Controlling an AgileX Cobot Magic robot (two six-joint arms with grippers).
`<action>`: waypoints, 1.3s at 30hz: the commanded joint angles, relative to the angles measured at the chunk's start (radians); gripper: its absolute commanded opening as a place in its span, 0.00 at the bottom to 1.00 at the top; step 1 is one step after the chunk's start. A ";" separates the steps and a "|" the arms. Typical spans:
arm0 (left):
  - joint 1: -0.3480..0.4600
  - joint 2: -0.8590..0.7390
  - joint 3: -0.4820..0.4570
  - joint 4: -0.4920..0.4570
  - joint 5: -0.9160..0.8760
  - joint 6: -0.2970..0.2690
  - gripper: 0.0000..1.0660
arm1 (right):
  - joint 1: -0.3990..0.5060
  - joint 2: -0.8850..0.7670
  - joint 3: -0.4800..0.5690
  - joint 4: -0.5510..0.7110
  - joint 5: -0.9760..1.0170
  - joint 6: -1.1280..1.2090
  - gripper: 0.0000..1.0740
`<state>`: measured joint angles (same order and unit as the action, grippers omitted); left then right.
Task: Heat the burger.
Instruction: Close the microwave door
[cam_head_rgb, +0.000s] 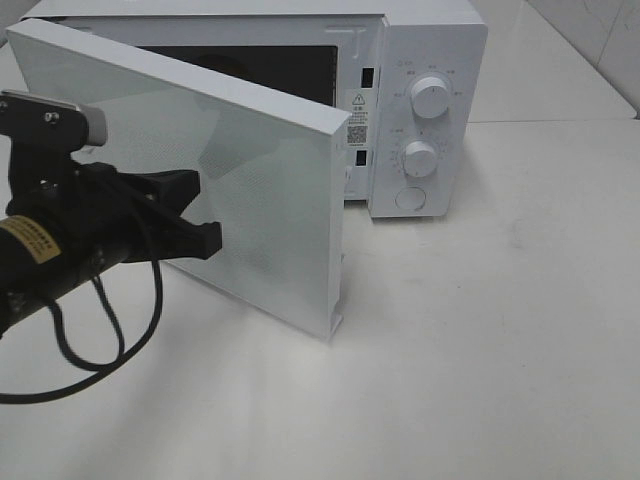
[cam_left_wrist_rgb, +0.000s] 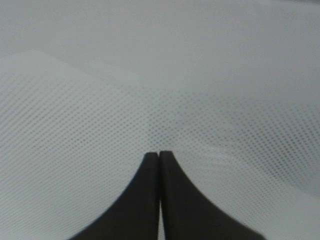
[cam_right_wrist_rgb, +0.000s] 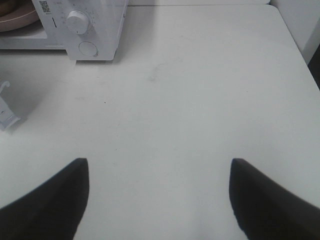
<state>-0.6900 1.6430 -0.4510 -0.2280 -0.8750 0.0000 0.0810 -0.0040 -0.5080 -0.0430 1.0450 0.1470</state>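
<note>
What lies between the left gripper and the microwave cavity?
The half-open microwave door: the shut left gripper points at its outer face, with the dark cavity behind it. The exterior high view shows this.

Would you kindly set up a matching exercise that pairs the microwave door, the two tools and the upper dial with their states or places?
Things:
1. microwave door
2. left tool
3. right tool
4. upper dial

States or places:
A. open, over the table
B. standing partly open
C. directly above the lower dial
D. shut, close to the door's dotted face

Pairs: 1-B; 2-D; 3-A; 4-C
</note>
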 joint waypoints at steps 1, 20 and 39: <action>-0.046 0.050 -0.090 -0.058 -0.002 0.033 0.00 | -0.008 -0.026 0.001 0.003 -0.008 -0.005 0.70; -0.098 0.223 -0.441 -0.198 0.115 0.136 0.00 | -0.008 -0.026 0.001 0.003 -0.008 -0.005 0.70; -0.094 0.378 -0.720 -0.336 0.182 0.269 0.00 | -0.008 -0.026 0.001 0.003 -0.008 -0.005 0.70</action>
<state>-0.7990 2.0140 -1.1480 -0.5300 -0.6490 0.2670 0.0810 -0.0040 -0.5080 -0.0440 1.0450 0.1470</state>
